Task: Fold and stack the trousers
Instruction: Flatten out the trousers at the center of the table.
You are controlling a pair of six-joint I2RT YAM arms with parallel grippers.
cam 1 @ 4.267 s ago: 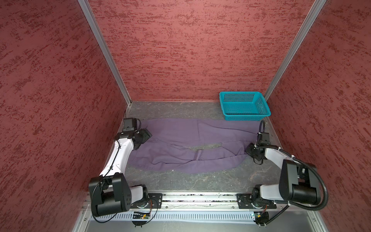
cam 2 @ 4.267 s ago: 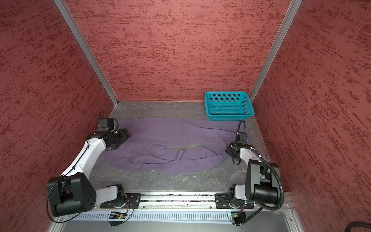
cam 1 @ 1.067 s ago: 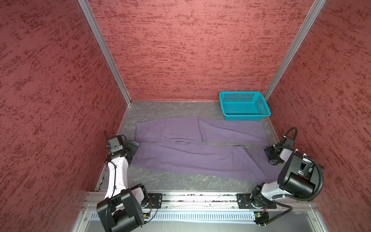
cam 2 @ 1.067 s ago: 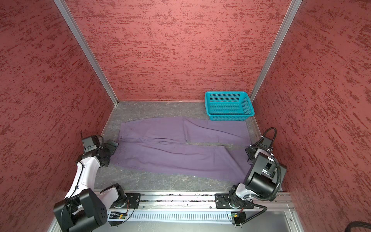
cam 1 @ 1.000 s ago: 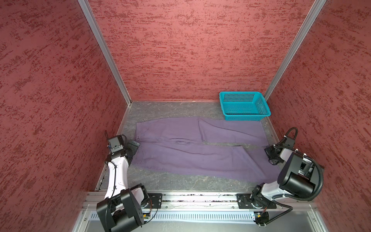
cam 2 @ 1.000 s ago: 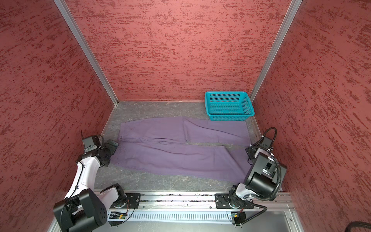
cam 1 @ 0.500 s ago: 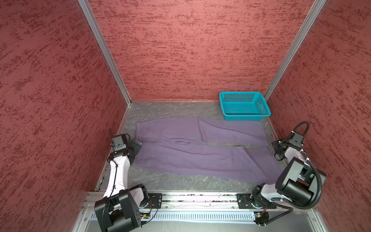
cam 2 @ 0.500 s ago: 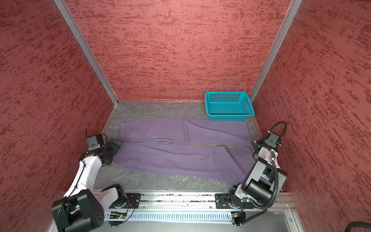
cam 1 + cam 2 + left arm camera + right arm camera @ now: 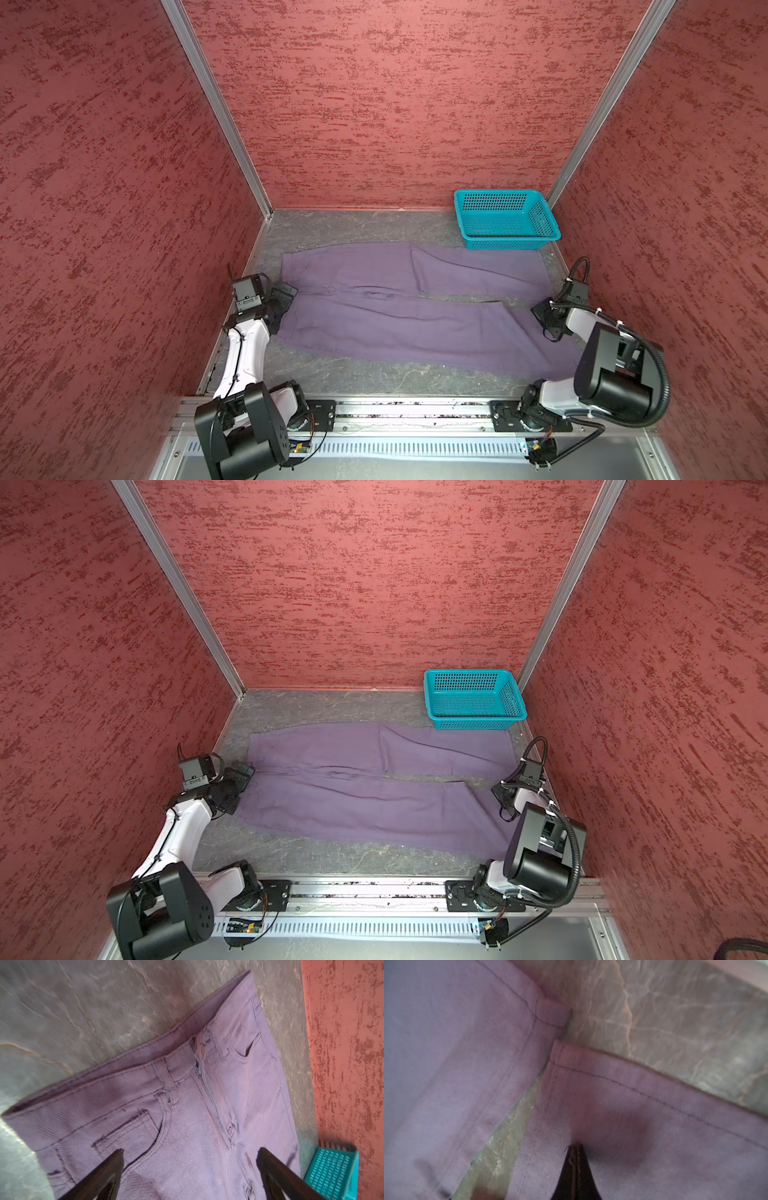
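Top views both show the trousers (image 9: 395,316) spread flat on the grey table (image 9: 332,226), front side up. The waistband is twd my left and both legs run twd my right, w/ a thin wedge of table btwn them. The far leg's hem ends just in front of the teal basket (image 9: 505,220) in the far right corner; can't tell if they touch.

My left gripper (image 9: 286,297) sits at the waistband edge, jaws spread wide. In the left wrist view its fingers (image 9: 97,1176) stand either side of the fly & front pocket area; contact w/ the cloth is unclear.

My right gripper (image 9: 542,316) is at the hem end of the near leg, jaws pressed together. In the right wrist view its closed tip is over that leg's fabric, near the hem stitching. Can't tell if it touches.
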